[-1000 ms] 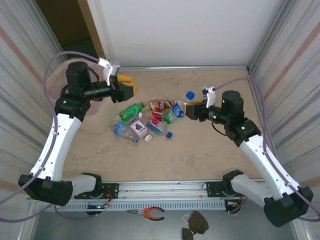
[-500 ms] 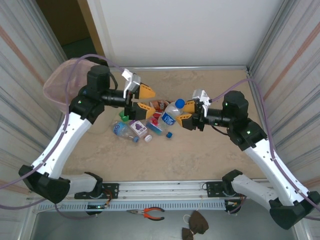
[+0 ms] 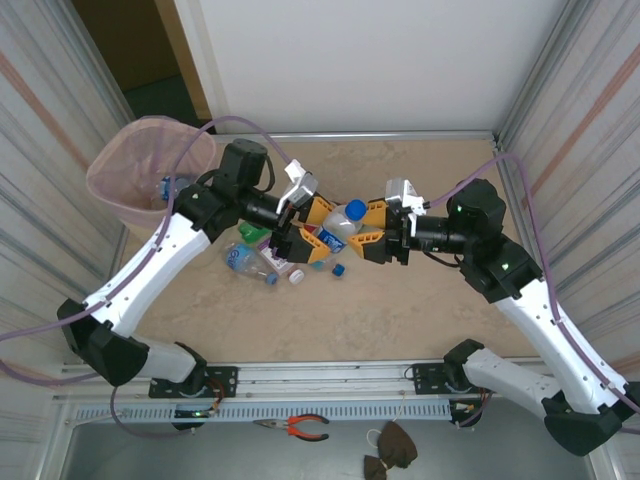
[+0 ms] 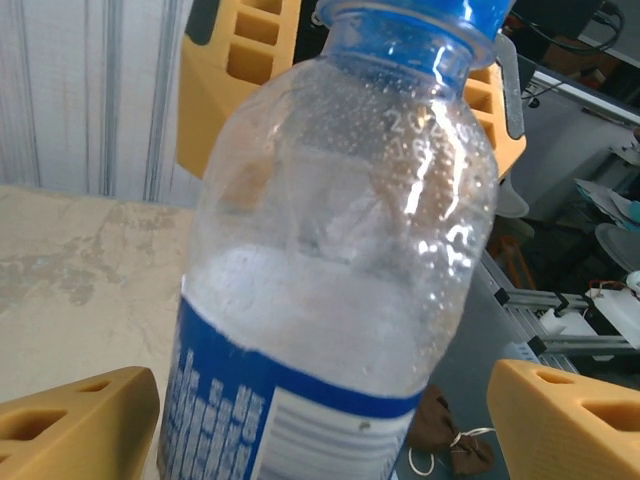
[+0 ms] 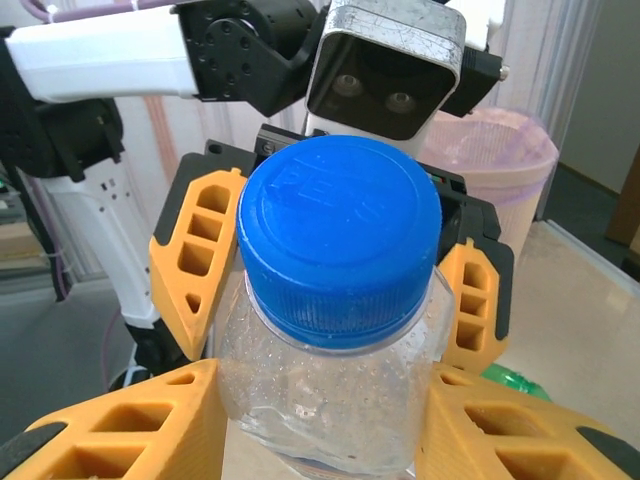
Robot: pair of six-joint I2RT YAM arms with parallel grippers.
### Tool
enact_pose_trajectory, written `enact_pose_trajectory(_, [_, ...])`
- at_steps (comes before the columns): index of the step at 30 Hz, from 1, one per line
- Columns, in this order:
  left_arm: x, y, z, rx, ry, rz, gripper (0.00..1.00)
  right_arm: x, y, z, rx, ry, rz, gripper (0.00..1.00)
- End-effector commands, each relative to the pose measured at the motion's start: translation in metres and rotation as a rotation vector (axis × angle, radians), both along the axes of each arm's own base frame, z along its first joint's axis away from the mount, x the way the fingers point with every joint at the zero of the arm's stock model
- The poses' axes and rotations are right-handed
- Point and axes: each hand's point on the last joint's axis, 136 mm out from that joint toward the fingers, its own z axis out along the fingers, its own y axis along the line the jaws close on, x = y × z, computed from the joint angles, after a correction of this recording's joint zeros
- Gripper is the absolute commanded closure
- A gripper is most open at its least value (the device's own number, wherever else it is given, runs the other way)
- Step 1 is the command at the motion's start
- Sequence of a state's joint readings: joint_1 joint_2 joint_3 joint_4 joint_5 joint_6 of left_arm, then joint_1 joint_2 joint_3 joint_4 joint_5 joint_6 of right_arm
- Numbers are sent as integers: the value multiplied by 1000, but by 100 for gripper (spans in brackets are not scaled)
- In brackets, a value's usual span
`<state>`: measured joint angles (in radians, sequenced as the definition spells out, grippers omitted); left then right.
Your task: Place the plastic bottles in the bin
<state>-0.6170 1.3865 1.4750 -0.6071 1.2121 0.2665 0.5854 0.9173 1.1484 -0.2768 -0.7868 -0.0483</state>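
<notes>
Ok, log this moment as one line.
phase: handover | right gripper: shut on blue-capped bottle | left gripper: open, astride it | bin: left-arm side

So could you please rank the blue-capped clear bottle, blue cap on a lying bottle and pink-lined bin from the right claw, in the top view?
1. Blue-capped clear bottle: in the right claw.
2. Blue cap on a lying bottle: tabletop, front left.
3. Pink-lined bin: far left.

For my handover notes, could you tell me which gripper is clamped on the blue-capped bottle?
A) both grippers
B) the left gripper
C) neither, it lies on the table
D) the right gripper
D: the right gripper presses its fingers on both sides of the blue-capped bottle, while the left gripper stands open, with gaps on both sides of it.
</notes>
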Motion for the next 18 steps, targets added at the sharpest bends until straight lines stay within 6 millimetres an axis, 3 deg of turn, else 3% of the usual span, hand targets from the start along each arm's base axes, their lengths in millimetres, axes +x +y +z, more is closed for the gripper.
enact_pose_trajectory(1, [-13,0,12,-29,-26,-63,19,-8,2,20,43,-13,30,55])
enact_pose_trajectory(18, [-30,1,26,-77,-64,-127,40,-1,11,36,95,115,51,57])
